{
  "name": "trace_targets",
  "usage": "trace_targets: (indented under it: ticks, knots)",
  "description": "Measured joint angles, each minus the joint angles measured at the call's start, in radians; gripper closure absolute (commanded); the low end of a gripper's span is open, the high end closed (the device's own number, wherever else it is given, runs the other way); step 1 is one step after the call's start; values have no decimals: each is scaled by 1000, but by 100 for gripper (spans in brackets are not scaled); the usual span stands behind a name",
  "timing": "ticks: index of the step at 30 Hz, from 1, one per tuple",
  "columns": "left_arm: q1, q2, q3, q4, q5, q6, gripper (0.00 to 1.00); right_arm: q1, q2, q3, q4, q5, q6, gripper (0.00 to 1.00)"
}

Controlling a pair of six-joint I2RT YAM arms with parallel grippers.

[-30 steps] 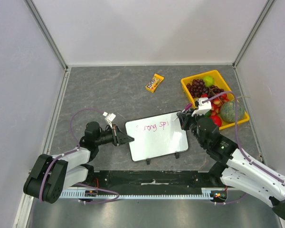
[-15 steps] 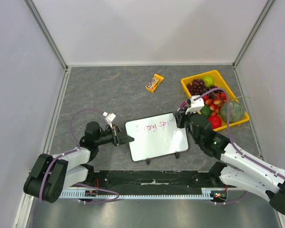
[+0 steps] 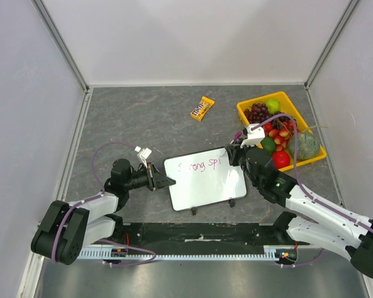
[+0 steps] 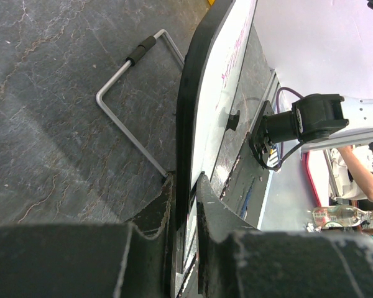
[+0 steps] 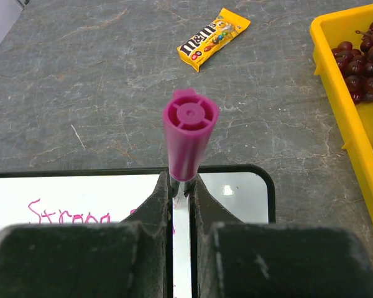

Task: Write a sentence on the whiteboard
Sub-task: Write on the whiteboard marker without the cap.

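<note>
The whiteboard (image 3: pixel 206 186) rests propped on the grey table before the arms, tilted in the top view. A sentence (image 3: pixel 200 166) in thin pink handwriting runs along its upper part. My left gripper (image 3: pixel 168 181) is shut on the board's left rim; in the left wrist view the black rim (image 4: pixel 188 118) passes edge-on between the jaws of the left gripper (image 4: pixel 185 186). My right gripper (image 5: pixel 182 186) is shut on a pink marker (image 5: pixel 188 133) standing over the board's (image 5: pixel 81 189) top right part. The marker's tip is hidden. The pink letters (image 5: pixel 68 217) lie left of the fingers.
A yellow tray (image 3: pixel 285 95) of grapes, apples and other fruit sits at the right, close behind my right arm. A yellow candy packet (image 3: pixel 202 107) lies farther back on the table. A wire stand (image 4: pixel 130 112) props the board from behind.
My right gripper with the marker has shifted a little to the left and back over the board's top right corner. The left arm and the board have not moved.
</note>
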Motion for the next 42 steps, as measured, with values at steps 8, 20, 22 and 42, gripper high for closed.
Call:
trace_targets:
  ticks: [8,20,22,42]
  knots:
    - [0,0,0,0,0,0,98,0,-3,-6,4,5,0,100]
    - [0,0,0,0,0,0,98,0,-49,-50,6,-2,6,100]
    - [0,0,0,0,0,0,98,0,-56,-57,6,-8,8,100]
    - [0,0,0,0,0,0,98,0,-69,-85,12,-32,31,100]
